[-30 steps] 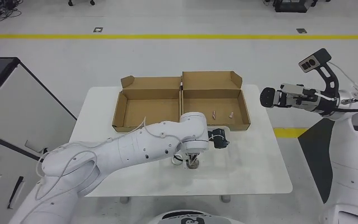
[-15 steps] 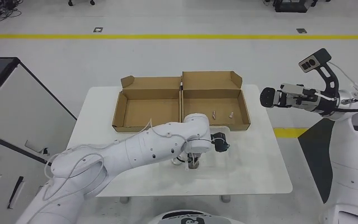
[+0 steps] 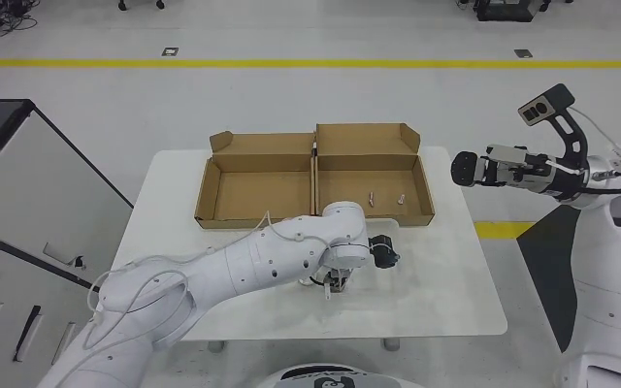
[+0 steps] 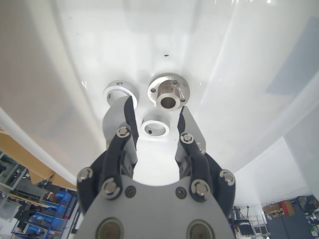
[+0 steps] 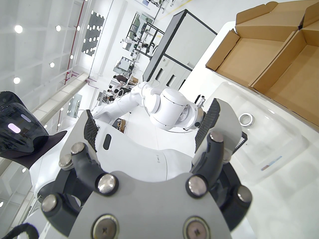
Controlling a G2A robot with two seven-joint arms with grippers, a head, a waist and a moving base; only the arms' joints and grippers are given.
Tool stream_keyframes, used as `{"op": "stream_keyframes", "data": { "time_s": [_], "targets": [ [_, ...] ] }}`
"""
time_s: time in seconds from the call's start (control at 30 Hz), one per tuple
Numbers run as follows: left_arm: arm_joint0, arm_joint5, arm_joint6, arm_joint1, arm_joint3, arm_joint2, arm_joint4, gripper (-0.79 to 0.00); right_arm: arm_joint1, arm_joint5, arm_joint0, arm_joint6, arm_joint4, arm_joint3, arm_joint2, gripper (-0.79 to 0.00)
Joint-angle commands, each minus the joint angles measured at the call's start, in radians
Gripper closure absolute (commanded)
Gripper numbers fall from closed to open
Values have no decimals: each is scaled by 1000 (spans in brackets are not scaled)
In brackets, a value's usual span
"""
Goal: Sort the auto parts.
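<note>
Three metal parts lie in a shallow clear tray point(image 4: 74, 50): a small plain ring point(image 4: 155, 128), a flanged hub point(image 4: 168, 93) and a collar point(image 4: 120, 93). My left gripper point(image 4: 156, 101) hangs open just above them, its fingers on either side of the small ring and touching nothing. From above, that gripper point(image 3: 334, 282) sits near the table's middle, in front of the boxes. My right gripper point(image 5: 151, 106) is open and empty, held off the table's right side point(image 3: 456, 168). From there a ring point(image 5: 246, 119) shows in the tray point(image 5: 274, 135).
Two open cardboard boxes stand side by side at the back of the table: the left box point(image 3: 257, 189) is bare, the right box point(image 3: 419, 184) holds two small parts point(image 3: 373, 200) point(image 3: 401, 199). White tabletop point(image 3: 437, 281) lies free to the right.
The left arm's wrist has shifted a little toward the table's front and right over the tray. The right arm has not moved.
</note>
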State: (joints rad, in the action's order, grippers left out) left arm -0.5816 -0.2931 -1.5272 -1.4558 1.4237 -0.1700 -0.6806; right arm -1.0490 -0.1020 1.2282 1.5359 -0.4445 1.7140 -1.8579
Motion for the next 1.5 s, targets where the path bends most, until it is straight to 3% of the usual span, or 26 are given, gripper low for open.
{"op": "stream_keyframes", "data": {
  "time_s": [0.0,0.53,1.47],
  "targets": [
    [-6,0,0,0,-2,0,-1,-382,0,0,0,0,0,0,0,-785],
    [-33,-12,12,14,2,0,-9,-360,0,0,0,0,0,0,0,-785],
    [-55,-33,33,1,-36,0,-22,-311,0,0,0,0,0,0,0,-785]
  ]
}}
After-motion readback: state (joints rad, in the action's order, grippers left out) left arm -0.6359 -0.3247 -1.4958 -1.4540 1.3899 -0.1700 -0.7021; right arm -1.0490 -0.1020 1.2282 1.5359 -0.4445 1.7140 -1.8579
